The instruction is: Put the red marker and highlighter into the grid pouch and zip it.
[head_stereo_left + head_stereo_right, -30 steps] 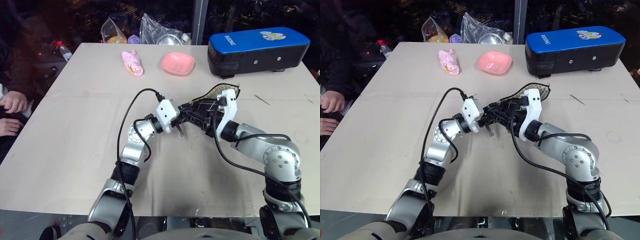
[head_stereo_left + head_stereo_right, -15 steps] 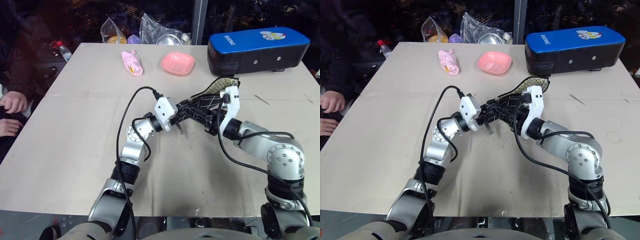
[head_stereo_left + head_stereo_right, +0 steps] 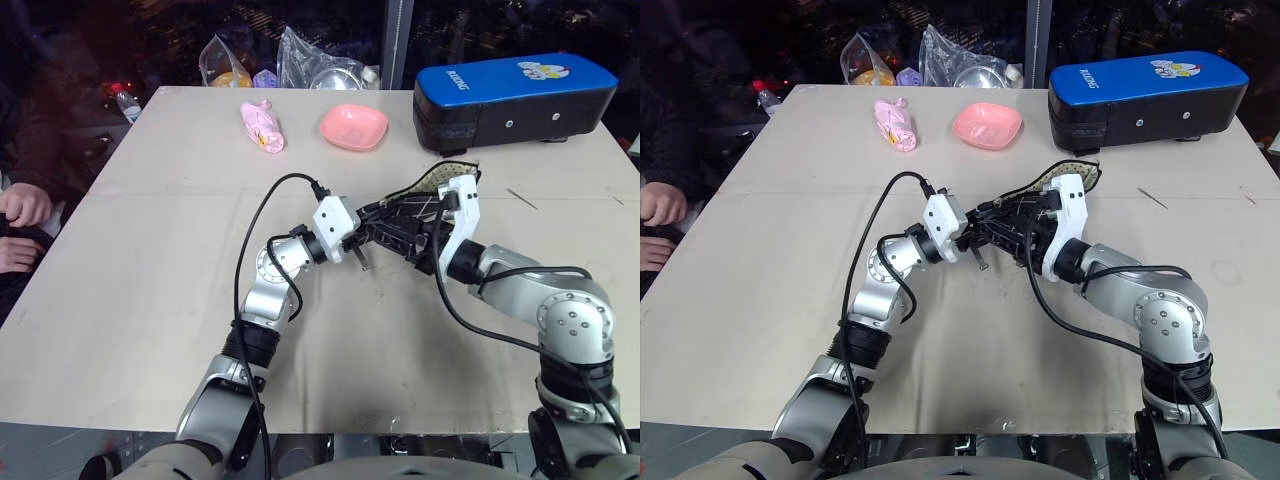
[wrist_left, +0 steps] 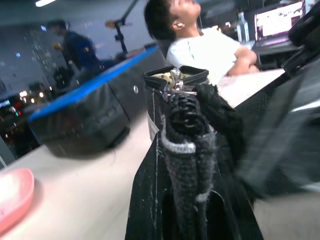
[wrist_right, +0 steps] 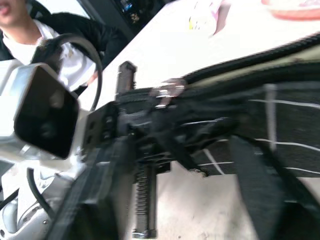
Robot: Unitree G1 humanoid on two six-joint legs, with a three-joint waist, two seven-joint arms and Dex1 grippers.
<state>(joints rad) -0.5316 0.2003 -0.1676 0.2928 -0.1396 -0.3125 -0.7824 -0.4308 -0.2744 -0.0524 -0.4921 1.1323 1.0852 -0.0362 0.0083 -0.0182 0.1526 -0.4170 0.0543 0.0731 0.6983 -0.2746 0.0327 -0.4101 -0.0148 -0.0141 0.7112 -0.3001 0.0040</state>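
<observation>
At frame centre you see the left pincer (image 3: 368, 232) pinching the grid pouch (image 3: 410, 222) above the desk (image 3: 150, 250), right pincer (image 3: 425, 252) spread beside it.

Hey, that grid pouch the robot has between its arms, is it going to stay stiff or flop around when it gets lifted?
Probably floppy: the grid pouch is soft black fabric that sags between the left gripper and the right gripper, and its open end curls upward. It looks light, since it hangs off the table from one clamped end. Expect it to twist while being zipped.
</observation>
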